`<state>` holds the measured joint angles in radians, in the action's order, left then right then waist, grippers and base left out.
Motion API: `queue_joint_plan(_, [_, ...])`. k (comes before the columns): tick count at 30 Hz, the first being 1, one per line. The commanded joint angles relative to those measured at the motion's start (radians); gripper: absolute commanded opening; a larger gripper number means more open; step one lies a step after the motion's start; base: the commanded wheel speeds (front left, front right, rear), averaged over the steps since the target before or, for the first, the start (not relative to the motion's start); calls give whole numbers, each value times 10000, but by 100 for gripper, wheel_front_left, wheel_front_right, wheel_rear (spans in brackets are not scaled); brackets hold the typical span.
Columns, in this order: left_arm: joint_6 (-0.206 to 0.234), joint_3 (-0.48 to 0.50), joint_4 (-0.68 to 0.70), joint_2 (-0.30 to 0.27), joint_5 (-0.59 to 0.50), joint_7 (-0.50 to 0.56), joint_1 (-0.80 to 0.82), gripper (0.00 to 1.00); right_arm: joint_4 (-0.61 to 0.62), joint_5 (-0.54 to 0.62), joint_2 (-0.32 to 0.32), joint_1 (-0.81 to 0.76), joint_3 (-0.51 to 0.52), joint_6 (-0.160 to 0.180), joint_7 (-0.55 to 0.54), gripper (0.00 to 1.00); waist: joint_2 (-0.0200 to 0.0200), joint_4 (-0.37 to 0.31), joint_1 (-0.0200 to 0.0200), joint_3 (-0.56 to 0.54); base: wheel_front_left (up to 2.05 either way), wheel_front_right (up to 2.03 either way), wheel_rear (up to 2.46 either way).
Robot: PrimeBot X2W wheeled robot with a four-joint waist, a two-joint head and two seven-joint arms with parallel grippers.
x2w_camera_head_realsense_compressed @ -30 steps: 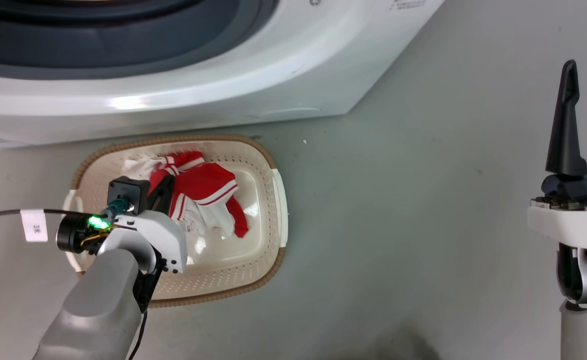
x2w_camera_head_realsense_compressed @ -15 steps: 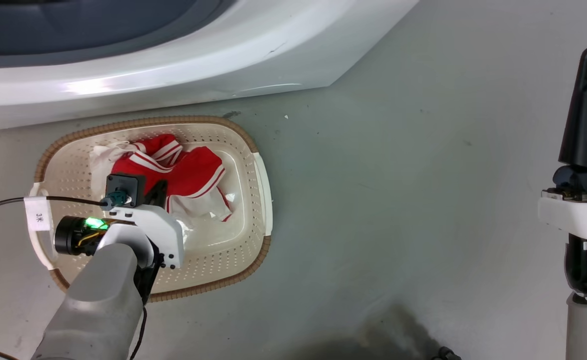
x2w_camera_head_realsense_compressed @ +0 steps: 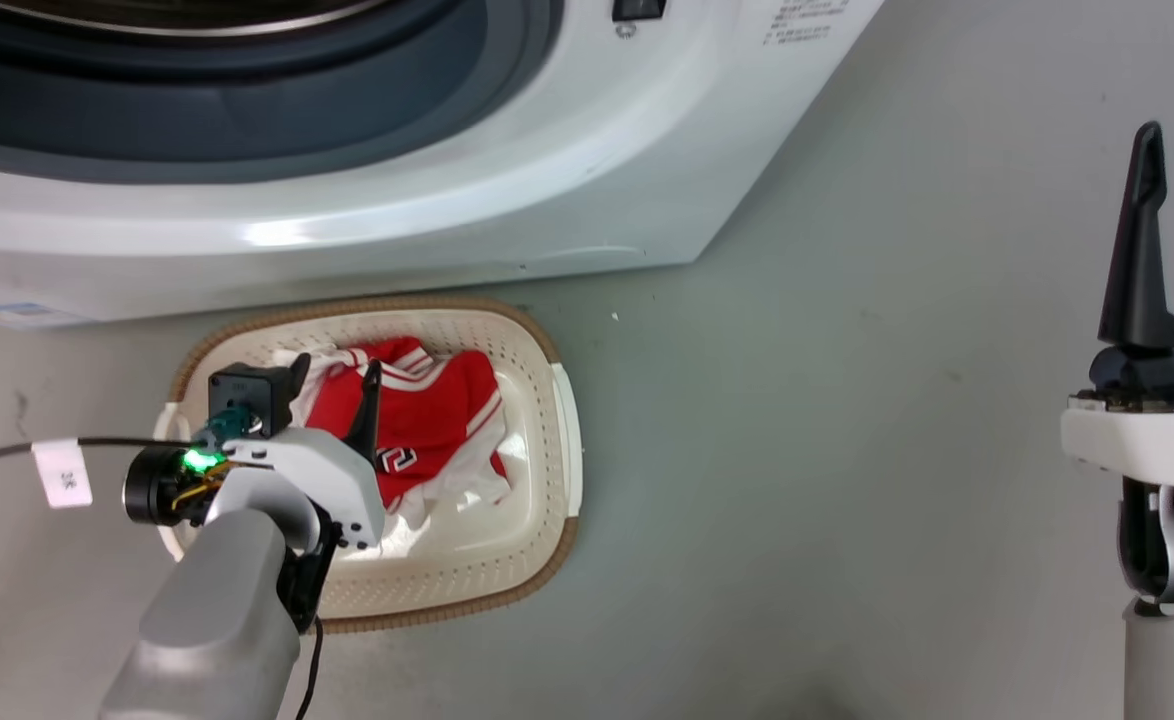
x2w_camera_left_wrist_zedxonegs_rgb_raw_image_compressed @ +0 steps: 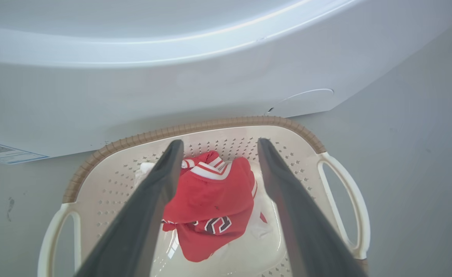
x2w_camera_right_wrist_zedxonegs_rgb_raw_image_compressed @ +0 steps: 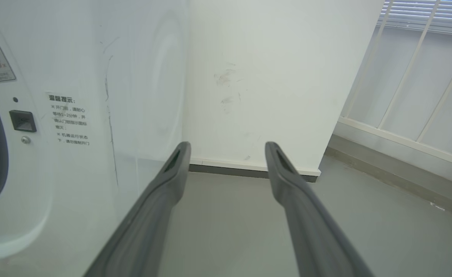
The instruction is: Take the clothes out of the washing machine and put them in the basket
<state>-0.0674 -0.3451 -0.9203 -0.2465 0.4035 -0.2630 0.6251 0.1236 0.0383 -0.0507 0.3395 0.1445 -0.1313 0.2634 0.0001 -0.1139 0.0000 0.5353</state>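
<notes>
The clothes, a red jersey with white stripes and lettering, lie crumpled inside the cream basket. The basket stands on the floor right in front of the white washing machine. My left gripper hovers open just above the jersey, holding nothing. In the left wrist view its fingers frame the clothes within the basket, below the washing machine. My right gripper stands upright far to the right; in its wrist view it is open and holds nothing, beside the washing machine.
The machine's grey-rimmed port runs along the top of the head view. Grey floor stretches to the right of the basket. A white wall and a railed window stand past the machine's side.
My left gripper's fingers have spread apart and the jersey has settled lower in the basket, lettering up. The head view has shifted. The right arm holds its pose.
</notes>
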Motion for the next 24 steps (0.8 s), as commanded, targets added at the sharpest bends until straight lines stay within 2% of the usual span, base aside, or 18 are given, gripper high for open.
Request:
queue_joint_plan(1, [27,83,161,-31,-69,-24,-266,100,-32,41,11,-183,2,12,21,100,-1,164,0,-397,0,0,0])
queue_joint_plan(14, [99,2190,3731,337,-998,-26,-2459,100,-308,43,13,-781,70,10,21,100,-1,406,0,-1803,0,0,0])
queue_joint_plan(20, [-22,2652,4976,500,-1393,-26,-2914,100,-433,-62,11,-993,13,10,21,100,-1,341,0,-2022,0,0,0])
queue_joint_plan(24, [-138,2739,5403,354,-1556,-25,-2756,100,-440,-141,13,-1067,-19,10,20,100,-1,263,0,-2026,0,0,0])
